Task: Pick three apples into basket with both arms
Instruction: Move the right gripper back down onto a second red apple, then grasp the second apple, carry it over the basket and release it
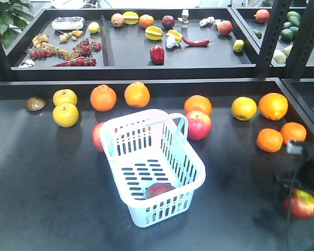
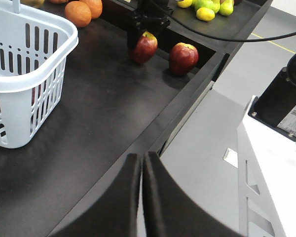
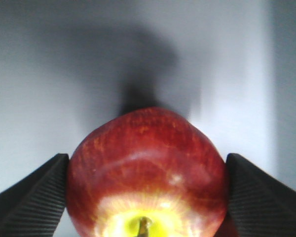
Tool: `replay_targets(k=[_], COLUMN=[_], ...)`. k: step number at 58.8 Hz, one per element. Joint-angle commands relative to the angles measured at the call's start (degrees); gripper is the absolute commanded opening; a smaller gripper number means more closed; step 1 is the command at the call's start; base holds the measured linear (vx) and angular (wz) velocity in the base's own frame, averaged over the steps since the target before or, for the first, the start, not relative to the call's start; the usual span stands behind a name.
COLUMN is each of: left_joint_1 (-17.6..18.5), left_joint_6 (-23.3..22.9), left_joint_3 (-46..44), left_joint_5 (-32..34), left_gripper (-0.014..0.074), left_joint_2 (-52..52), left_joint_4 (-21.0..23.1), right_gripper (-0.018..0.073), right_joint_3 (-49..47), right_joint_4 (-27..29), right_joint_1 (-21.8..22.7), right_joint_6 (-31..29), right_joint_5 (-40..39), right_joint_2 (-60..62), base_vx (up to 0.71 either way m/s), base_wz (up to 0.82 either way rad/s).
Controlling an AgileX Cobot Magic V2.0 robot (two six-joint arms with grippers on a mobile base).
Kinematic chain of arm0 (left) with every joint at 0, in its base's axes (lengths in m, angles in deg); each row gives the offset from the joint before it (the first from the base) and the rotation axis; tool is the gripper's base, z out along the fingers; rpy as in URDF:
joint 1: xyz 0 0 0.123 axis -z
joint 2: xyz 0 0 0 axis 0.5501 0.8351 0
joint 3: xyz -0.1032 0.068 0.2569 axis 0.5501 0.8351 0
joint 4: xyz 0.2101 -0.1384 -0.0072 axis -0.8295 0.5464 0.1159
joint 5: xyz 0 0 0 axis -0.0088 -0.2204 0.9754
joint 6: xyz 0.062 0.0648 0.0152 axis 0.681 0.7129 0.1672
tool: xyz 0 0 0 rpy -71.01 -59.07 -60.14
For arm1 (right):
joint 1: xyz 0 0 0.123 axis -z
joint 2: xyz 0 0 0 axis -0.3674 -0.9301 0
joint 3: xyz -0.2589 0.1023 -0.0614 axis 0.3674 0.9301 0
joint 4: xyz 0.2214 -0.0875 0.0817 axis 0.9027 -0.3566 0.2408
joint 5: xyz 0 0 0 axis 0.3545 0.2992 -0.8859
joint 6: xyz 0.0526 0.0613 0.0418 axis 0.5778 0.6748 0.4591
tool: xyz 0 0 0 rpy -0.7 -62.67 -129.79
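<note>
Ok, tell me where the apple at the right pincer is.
In the front view the apple sits at the near-right corner of the black table, gripped in the right pincer. The left wrist view shows a second red apple beside it, not touching.

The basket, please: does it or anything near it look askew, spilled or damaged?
The basket stands upright but turned diagonally on the table, with one apple in its near corner. Nothing looks spilled or damaged.
</note>
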Motion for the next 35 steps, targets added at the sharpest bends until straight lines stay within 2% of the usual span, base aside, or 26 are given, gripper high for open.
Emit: replay_targets(k=[1, 13, 19, 26, 35], left_joint_1=[0.38, 0.38, 0.38, 0.38, 0.38], left_joint_6=[-0.54, -0.54, -0.54, -0.54, -0.54], left_joint_3=[-1.33, -1.33, -1.33, -1.33, -1.33], left_joint_5=[-0.41, -0.41, -0.41, -0.41, -0.41], left_gripper=[-0.0006, -0.0006, -0.0006, -0.0006, -0.0006], left_joint_2=[0.33, 0.33, 0.33, 0.33, 0.33], left_joint_4=[0.89, 0.89, 0.89, 0.89, 0.89], right_gripper=[-0.0015, -0.0007, -0.0005, -0.0001, 0.0024], right_joint_3=[-1.11, -0.99, -0.99, -0.99, -0.99], right_joint_4=[7.39, 21.06, 27.64, 34.23, 39.32], right_joint_1=[0.04, 0.02, -2.04, -8.29, -19.27], right_joint_6=[-7.09, -19.24, -26.32, -30.61, -31.01], right_joint_5=[-0.14, 2.39, 5.25, 6.17, 1.96], right_joint_2=[7.95, 18.32, 22.85, 26.88, 27.98], base_vx=[0.0, 0.0, 0.0, 0.0, 0.0], base_wz=[0.0, 0.0, 0.0, 0.0, 0.0])
